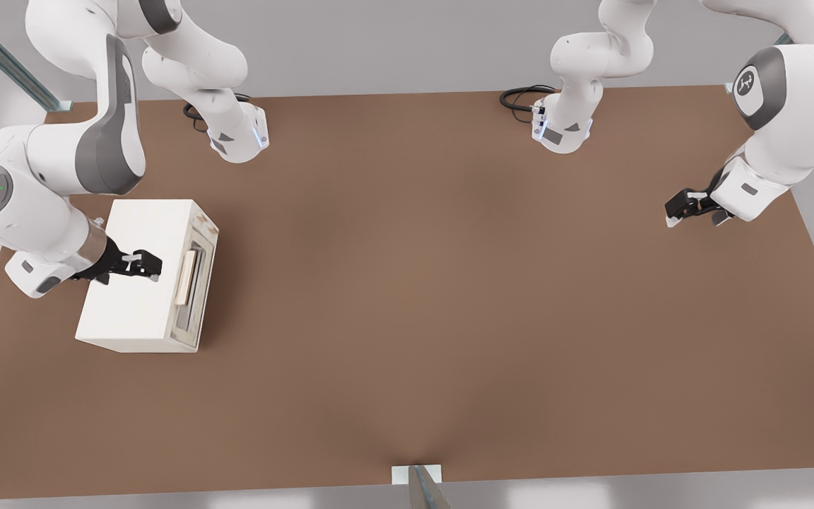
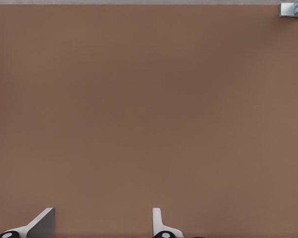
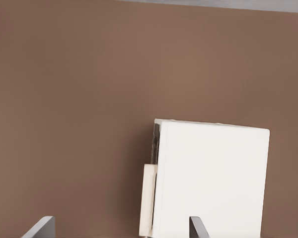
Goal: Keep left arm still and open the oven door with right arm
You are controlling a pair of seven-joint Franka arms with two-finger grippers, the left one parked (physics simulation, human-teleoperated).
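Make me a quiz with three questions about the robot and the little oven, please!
1. Where is the gripper?
A. above the oven's top, short of the handle
B. on the bare table, far from the oven
C. inside the oven

2. What colour is the oven?
A. red
B. cream-white
C. black

3. How is the oven door?
A. wide open
B. missing
C. shut against the box

Answers:
1 A, the front view shows the gripper over the oven's top, beside the bar handle.
2 B, its top and sides are cream-white.
3 C, the door lies flush on the oven's front.
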